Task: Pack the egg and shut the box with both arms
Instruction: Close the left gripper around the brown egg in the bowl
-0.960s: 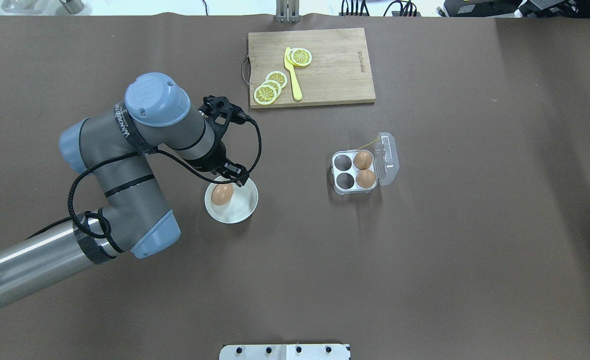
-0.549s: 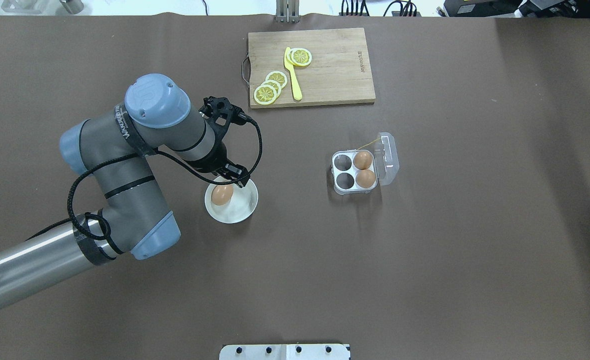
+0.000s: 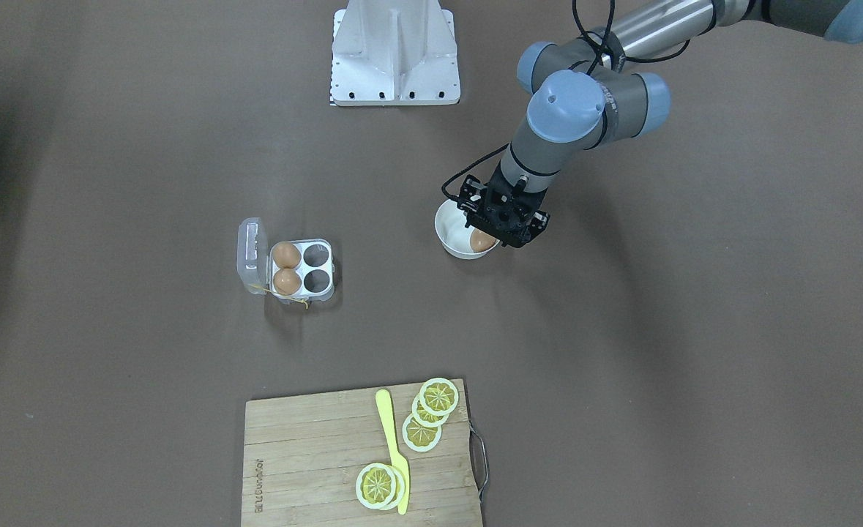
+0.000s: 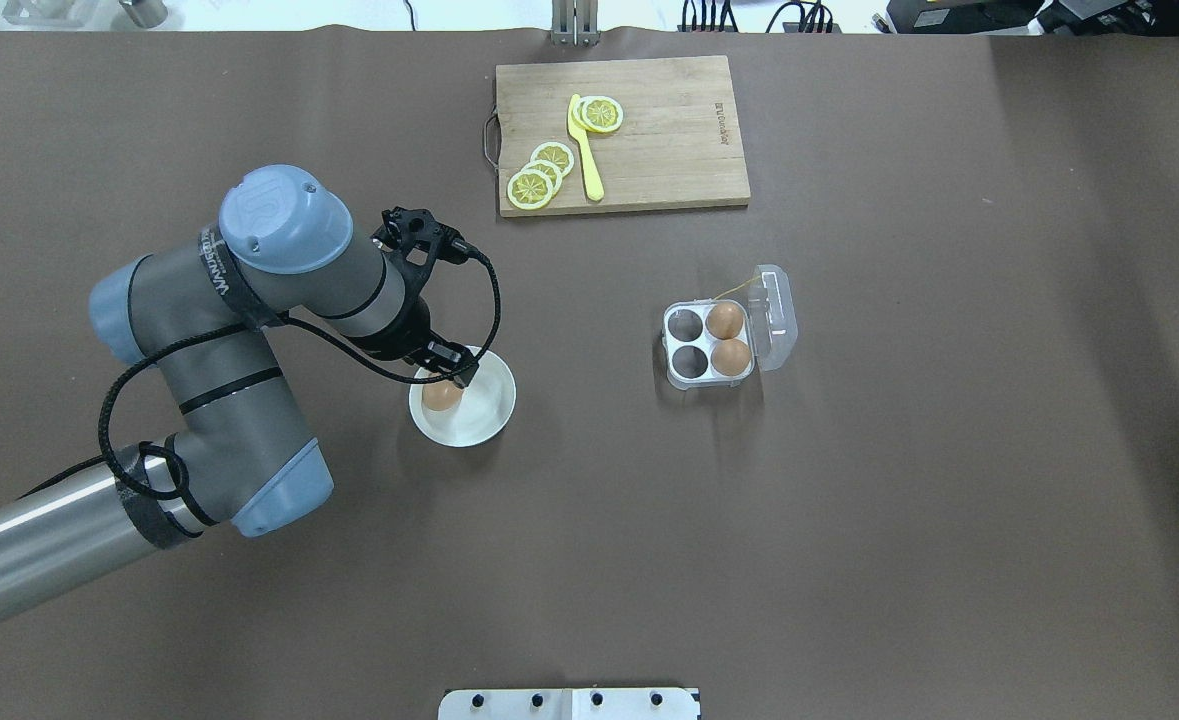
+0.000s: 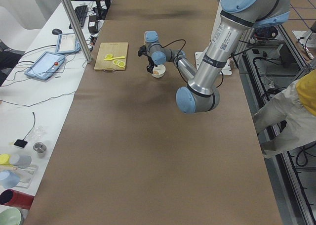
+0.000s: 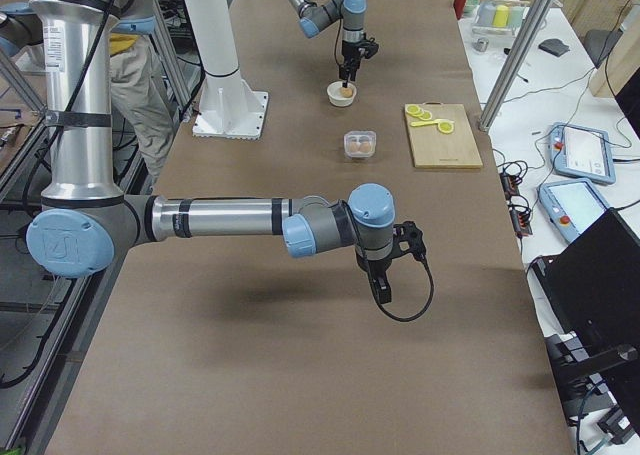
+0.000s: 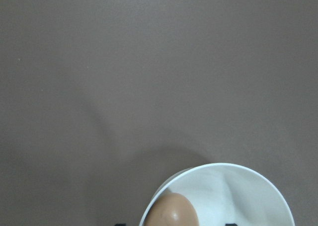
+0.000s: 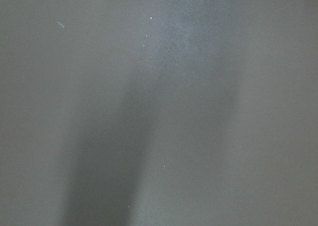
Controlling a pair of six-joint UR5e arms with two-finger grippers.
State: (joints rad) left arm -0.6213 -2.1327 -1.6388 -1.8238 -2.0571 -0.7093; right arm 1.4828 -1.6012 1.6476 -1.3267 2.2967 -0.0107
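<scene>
- The egg lies in the white bowl, at the side nearest my left arm and well apart from the box, whose lid is open.
- My left gripper hangs just over the egg, jaws spread.
- My right gripper hovers above the table; I cannot tell whether it is open or closed.

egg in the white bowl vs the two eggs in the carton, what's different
The bowl egg lies loose and alone in the white bowl; the carton eggs sit side by side, each in its own cell of the carton, in the row next to the open lid. The left gripper hangs right over the bowl egg; the carton eggs have no gripper by them. All three look the same tan-brown and much the same size.
</scene>
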